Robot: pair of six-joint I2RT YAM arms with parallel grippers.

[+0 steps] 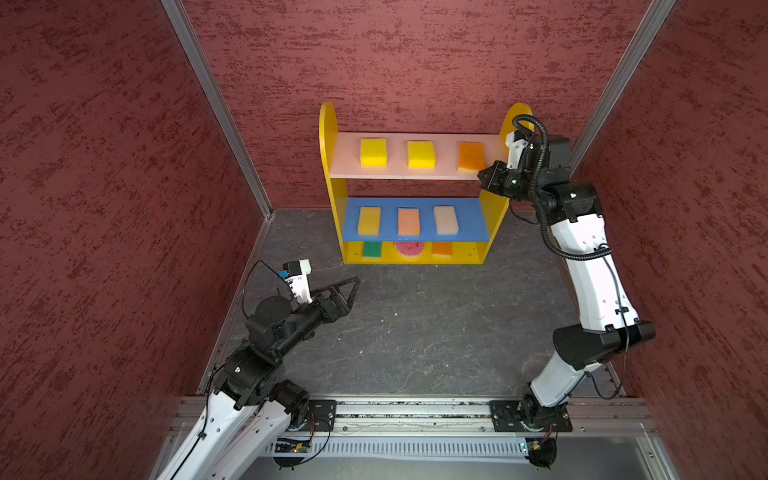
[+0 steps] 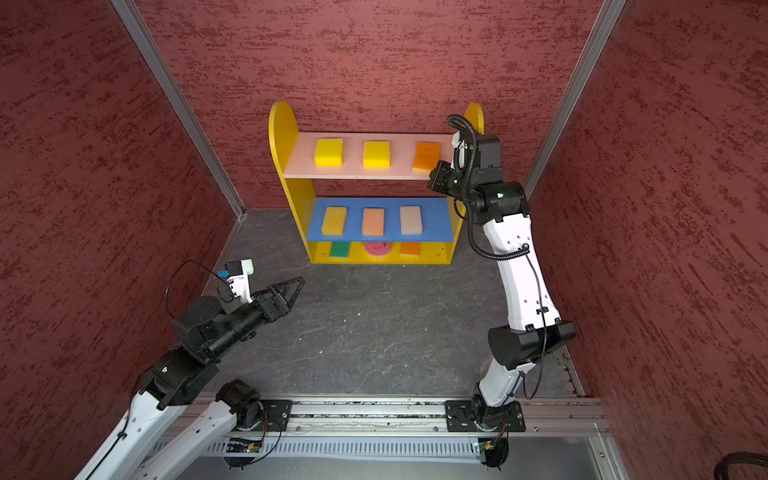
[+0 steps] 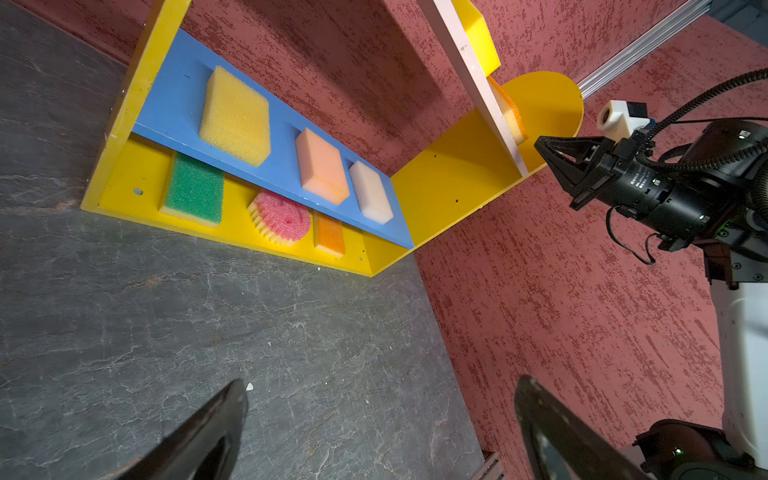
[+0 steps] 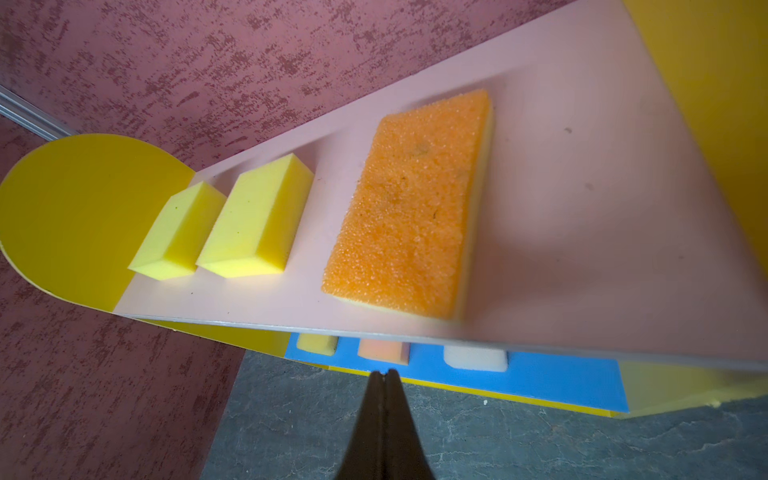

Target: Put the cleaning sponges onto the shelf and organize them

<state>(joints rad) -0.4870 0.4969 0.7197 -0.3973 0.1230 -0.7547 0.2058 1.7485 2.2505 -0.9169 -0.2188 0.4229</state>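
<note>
On the pink top board of the shelf lie a yellow sponge toward the left end, a second yellow sponge mid-board and an orange sponge toward the right end. Across the blue middle board sit a golden sponge, a peach sponge and a cream sponge, each apart. On the yellow bottom board, partly hidden, are a green sponge, a round pink sponge and a smaller orange sponge. The right gripper hovers off the top board's front right corner, near the orange sponge, jaws pressed together on nothing. The left gripper hangs over the grey table near its left edge, jaws wide apart, empty.
</note>
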